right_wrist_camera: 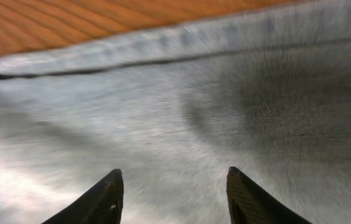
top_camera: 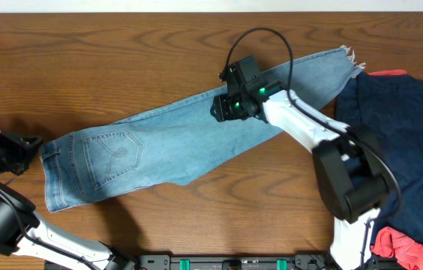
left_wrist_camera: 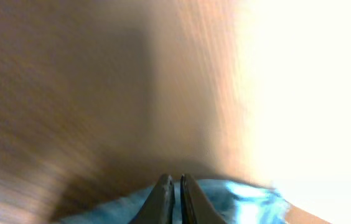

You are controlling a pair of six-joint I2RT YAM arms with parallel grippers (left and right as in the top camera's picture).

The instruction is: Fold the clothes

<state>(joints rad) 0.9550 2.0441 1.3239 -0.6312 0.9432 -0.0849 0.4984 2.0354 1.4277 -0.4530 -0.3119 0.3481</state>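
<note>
Overhead shows your jeans (top_camera: 159,146) spread across the table, seemingly halved lengthwise only; the navy garment (top_camera: 399,127) and red garment (top_camera: 403,244) lie unfolded. Your left gripper (top_camera: 35,146) is pinched shut by the waistband, your right gripper (right_wrist_camera: 172,180) hovers open over the leg

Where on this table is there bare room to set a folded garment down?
The bare wooden table shows at the overhead view's upper left, past the faded light-blue denim jeans, and at bottom centre, between the jeans and the right arm. The right side is crowded: dark navy garment, coral-red garment.
</note>
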